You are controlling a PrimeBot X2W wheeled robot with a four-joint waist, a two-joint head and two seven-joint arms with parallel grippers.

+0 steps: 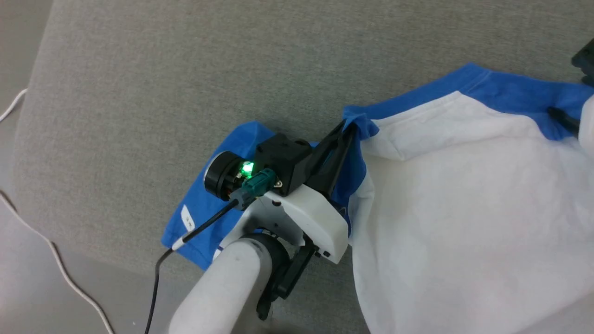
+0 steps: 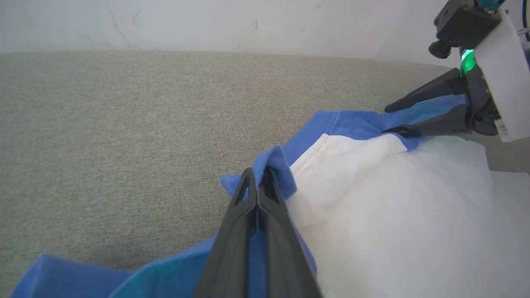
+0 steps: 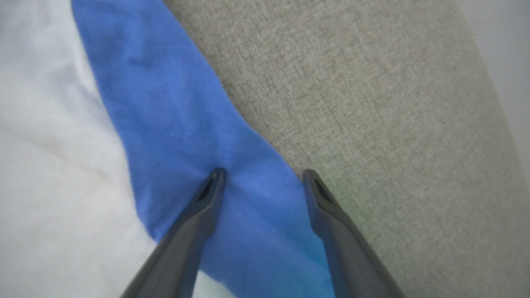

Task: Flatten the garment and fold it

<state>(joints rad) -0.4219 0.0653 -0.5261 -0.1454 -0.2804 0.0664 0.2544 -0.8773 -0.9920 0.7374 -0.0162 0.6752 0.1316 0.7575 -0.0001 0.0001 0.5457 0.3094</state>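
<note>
The garment (image 1: 464, 208) lies spread over the right half of the grey cloth-covered tabletop (image 1: 139, 69). Its white body reaches the near edge, and one blue sleeve (image 1: 204, 208) runs out toward the near-left under the left arm.

The left pincer (image 1: 349, 127) is clamped shut on a raised fold of blue cloth at the left end of the blue upper band (image 2: 356, 124). The wrist view shows the fold pinched and lifted between the two fingertips (image 2: 248, 182).

The right pincer (image 3: 263, 174) stands wide open and holds nothing. One tip rests on the blue cloth and the other sits at its outer hem, where the bare tabletop begins, so the hem lies between the jaws.

The band's long axis runs from one pincer to the other along the garment's far side. The right arm is clearly the nearer one to the free end. The next move likely turns on the right jaws closing across that hem. With both ends held, the two arms could draw apart along the band and pull the upper edge flat. The cloth is thin and may slip out of a shallow bite.
</note>
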